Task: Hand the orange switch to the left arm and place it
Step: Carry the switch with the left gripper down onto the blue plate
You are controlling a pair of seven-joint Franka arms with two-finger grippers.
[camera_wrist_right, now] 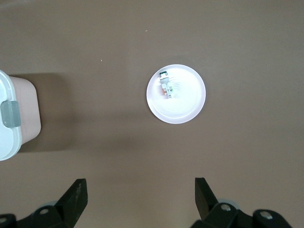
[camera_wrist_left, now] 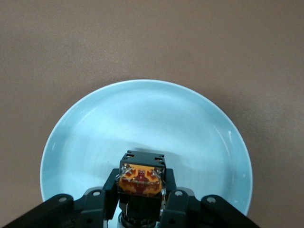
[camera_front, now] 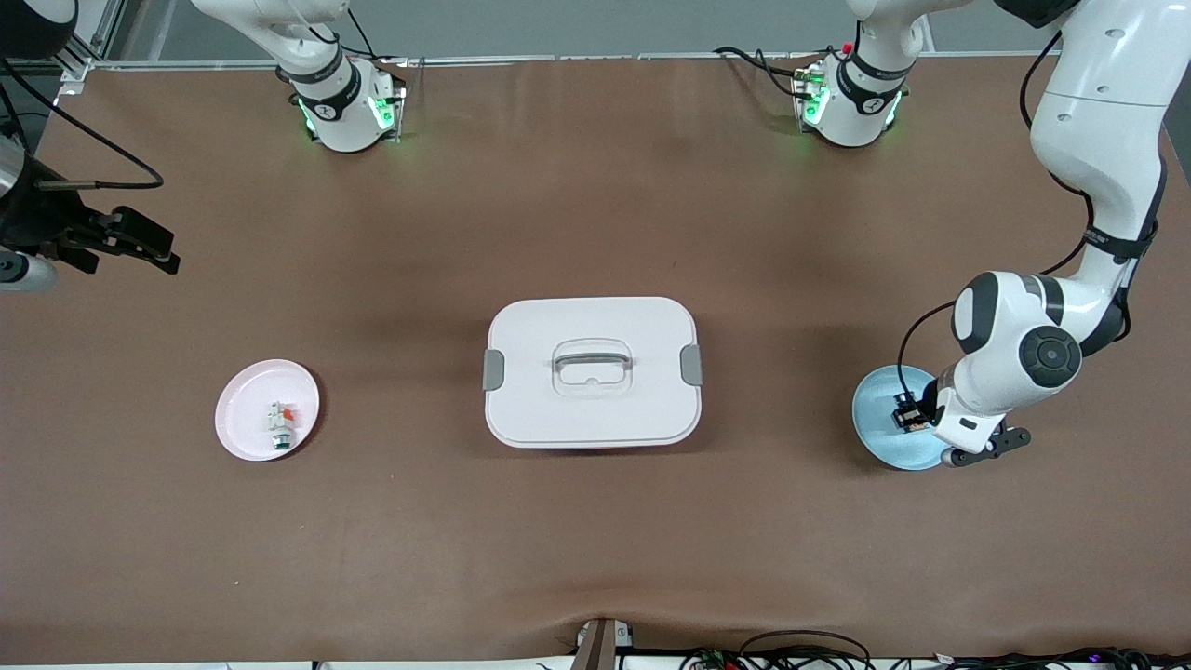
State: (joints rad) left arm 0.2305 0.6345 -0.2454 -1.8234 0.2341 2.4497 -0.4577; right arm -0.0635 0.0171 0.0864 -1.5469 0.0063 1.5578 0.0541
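Note:
The orange switch (camera_wrist_left: 141,178), a small black part with an orange face, is clamped between the fingers of my left gripper (camera_wrist_left: 141,190) over the blue plate (camera_wrist_left: 142,118). In the front view the switch (camera_front: 910,415) sits at the left gripper (camera_front: 916,419) on that blue plate (camera_front: 884,437), at the left arm's end of the table. The white box (camera_front: 592,370) with grey latches and handle stands mid-table. My right gripper (camera_front: 140,244) hangs open and empty high over the right arm's end; its wrist view shows its spread fingers (camera_wrist_right: 76,194).
A pink plate (camera_front: 247,414) holding a white part with a red tab (camera_front: 281,423) lies toward the right arm's end; the right wrist view shows this pink plate (camera_wrist_right: 187,102) and a corner of the box (camera_wrist_right: 14,123). Cables run along the table's near edge.

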